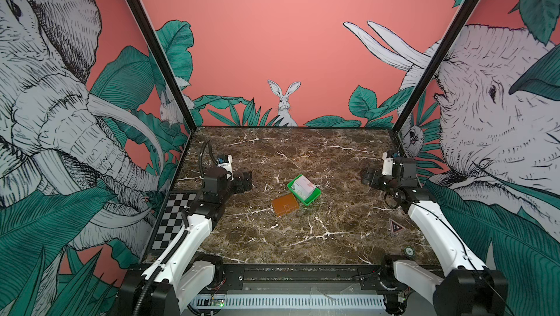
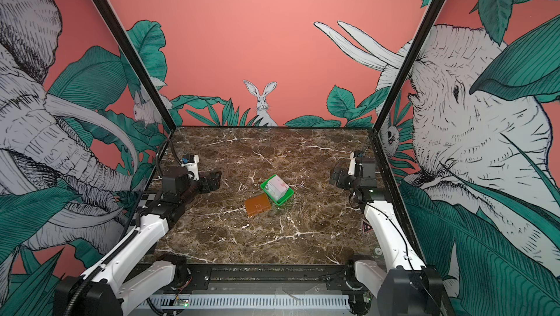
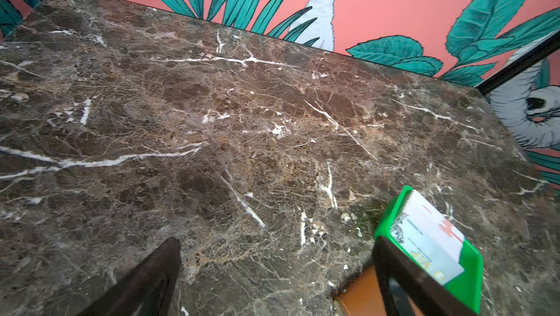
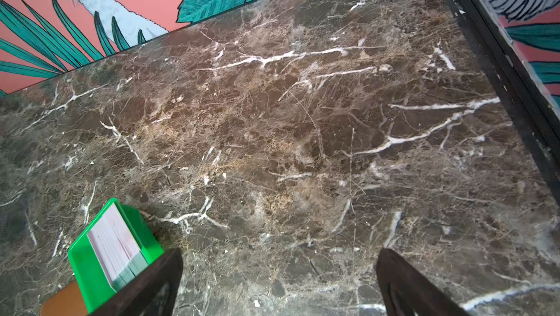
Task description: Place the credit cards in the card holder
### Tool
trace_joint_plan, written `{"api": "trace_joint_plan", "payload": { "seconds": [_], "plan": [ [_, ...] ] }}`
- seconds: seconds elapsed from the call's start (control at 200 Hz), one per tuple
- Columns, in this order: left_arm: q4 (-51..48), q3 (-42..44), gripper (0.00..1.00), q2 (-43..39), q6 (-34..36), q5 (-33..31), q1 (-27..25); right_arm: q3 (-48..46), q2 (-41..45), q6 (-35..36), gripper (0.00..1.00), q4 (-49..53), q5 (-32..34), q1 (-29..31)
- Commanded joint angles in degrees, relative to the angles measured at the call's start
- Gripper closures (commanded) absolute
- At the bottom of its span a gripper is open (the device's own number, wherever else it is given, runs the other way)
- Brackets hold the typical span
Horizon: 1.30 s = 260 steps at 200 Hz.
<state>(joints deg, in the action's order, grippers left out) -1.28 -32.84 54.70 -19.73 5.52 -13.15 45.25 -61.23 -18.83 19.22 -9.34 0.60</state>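
The credit cards (image 1: 304, 186) (image 2: 278, 186) stand as a stack on edge inside a bright green tray (image 1: 312, 200) (image 2: 285, 198) near the table's middle. Touching the tray's near-left side, the tan card holder (image 1: 285, 204) (image 2: 257, 205) lies shut and flat. My left gripper (image 1: 246, 180) (image 2: 214, 180) hovers open to the left of both, apart from them. My right gripper (image 1: 367, 177) (image 2: 335, 177) is open at the far right. The left wrist view shows its gripper (image 3: 275, 240) over bare marble, with the cards (image 3: 430, 238) and holder (image 3: 360, 296) beside one finger. The right wrist view shows its gripper (image 4: 280, 252) empty, the cards (image 4: 116, 244) off to one side.
A checkerboard panel (image 1: 172, 220) lies along the left table edge under the left arm. A triangular sticker (image 1: 395, 226) and a small round disc (image 1: 408, 251) sit near the right arm. Patterned walls enclose the marble table (image 1: 288, 153) on three sides.
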Motion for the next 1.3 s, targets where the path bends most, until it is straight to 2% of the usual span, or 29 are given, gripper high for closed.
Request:
{"api": "trace_joint_plan", "payload": {
  "seconds": [0.0,0.175,0.24,0.44,0.52,0.57,0.645,0.855,1.17,1.295],
  "plan": [
    [-3.4,1.8,0.01,-1.6,-2.3,3.6,-1.1,-0.1,1.7,-0.3,0.02,1.6,-1.7,0.9],
    [-5.9,2.7,0.01,-3.3,-2.4,4.0,-4.4,-1.3,2.4,-0.8,0.02,0.4,-4.2,2.5],
    [-6.4,3.1,0.01,-3.4,-3.4,6.0,-4.6,-2.3,2.2,-2.9,0.02,-1.0,-4.1,2.8],
    [-4.3,5.2,0.01,-1.5,-7.8,11.7,-4.8,-3.6,0.8,-7.4,0.02,-1.9,-9.4,2.8],
    [-3.8,5.6,0.01,-0.9,-9.2,12.6,-5.3,-3.7,0.0,-6.8,0.08,-0.8,-9.8,3.5],
    [-3.3,6.1,0.01,-1.0,-10.0,12.7,-6.0,-3.5,-0.2,-6.0,0.09,0.4,-8.7,4.6],
    [-2.2,6.8,0.01,-1.3,-10.9,13.0,-7.3,-3.0,0.0,-4.6,0.02,2.8,-4.0,8.1],
    [0.2,8.3,0.01,-0.3,-14.7,14.4,-9.4,-2.8,0.8,-3.5,0.02,4.9,1.8,17.2],
    [0.6,8.6,0.01,0.3,-19.2,9.0,-17.0,-2.4,-0.9,-4.3,0.02,5.8,8.7,29.7],
    [1.9,8.7,0.02,1.7,-21.0,5.0,-21.9,-3.1,-2.1,-4.4,0.02,4.6,7.9,32.5]
  ]
}}
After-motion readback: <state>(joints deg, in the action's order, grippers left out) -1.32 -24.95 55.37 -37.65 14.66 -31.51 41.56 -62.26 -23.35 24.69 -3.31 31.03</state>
